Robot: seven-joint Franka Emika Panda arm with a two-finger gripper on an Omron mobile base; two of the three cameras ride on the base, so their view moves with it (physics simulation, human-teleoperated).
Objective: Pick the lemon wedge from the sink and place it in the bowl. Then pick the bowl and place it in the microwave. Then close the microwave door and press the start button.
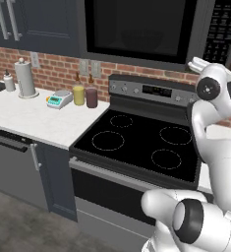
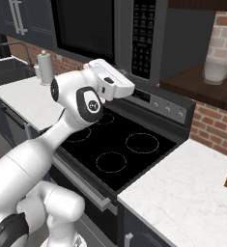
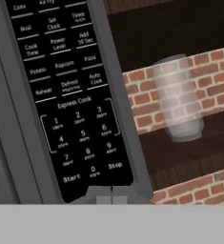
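At the foot of the keypad strip point(image 3: 70, 95) on the microwave point(image 2: 110, 34), your claw point(image 3: 111, 195) sits clenched with nothing held, its two tips pressed together just below the bottom row of keys. The microwave door point(image 1: 131, 29) appears closed, its black window flush with the frame to the left of the keypad. Through that window a faint rounded shape may be the bowl; you cannot confirm it, nor the lemon wedge.

The step in hand is judged to be pressing the start button point(image 3: 71, 178).

1. Locate the start button: bottom row of the keypad, left of the zero key, with the stop key point(image 3: 115, 166) on the far side.
2. Note that the claw tips line up below the keypad's lower right corner, nearer the stop key than the start button. Shift toward the door side before advancing.
3. Keep the claw clenched so the joined tips act as one blunt pointer.
4. Advance square to the keypad face; a slanted approach may slide onto the zero key.
5. Press lightly, then retract straight back, clear of the stove point(image 1: 136, 142) below the keypad.
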